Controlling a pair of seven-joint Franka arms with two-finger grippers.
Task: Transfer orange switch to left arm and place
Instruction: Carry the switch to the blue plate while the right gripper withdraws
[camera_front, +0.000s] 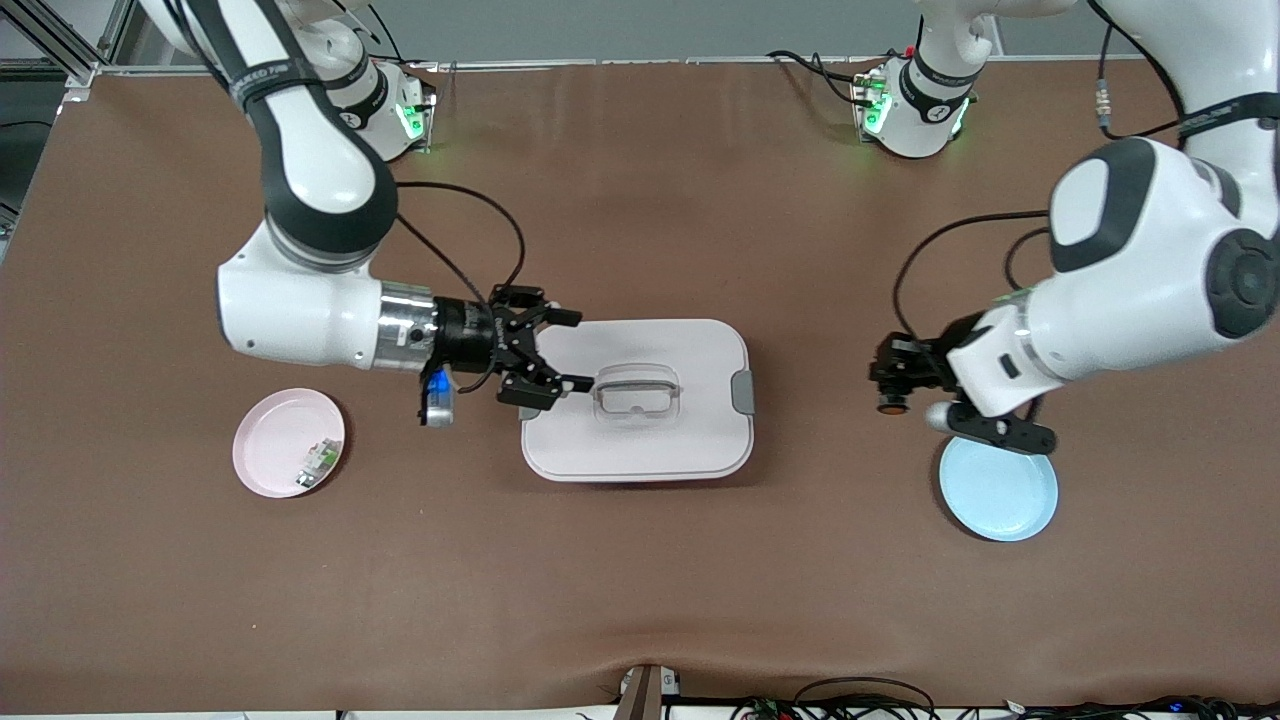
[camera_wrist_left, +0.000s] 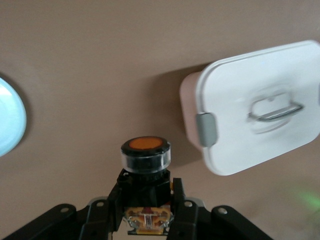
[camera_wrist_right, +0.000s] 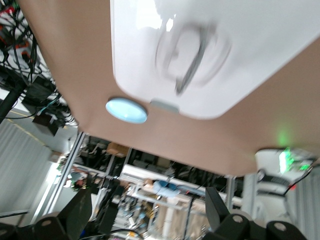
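Left claw (camera_front: 886, 392) is clamped on the orange switch (camera_wrist_left: 145, 156), up over bare tabletop (camera_front: 640, 560) between the box (camera_front: 690, 420) and the blue plate (camera_front: 998, 490). Right claw (camera_front: 565, 350) hangs spread wide over the box's edge, apparently not touching.

table (camera_front: 640, 600): brown cover | frame (camera_front: 60, 40): aluminium rails, table corner

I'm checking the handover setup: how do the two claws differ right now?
The left claw is shut on the orange switch; the right claw is open and empty. The left claw hangs over bare table beside the blue plate; the right claw is over the box edge by its handle. Both are black, two-fingered, and point toward each other.
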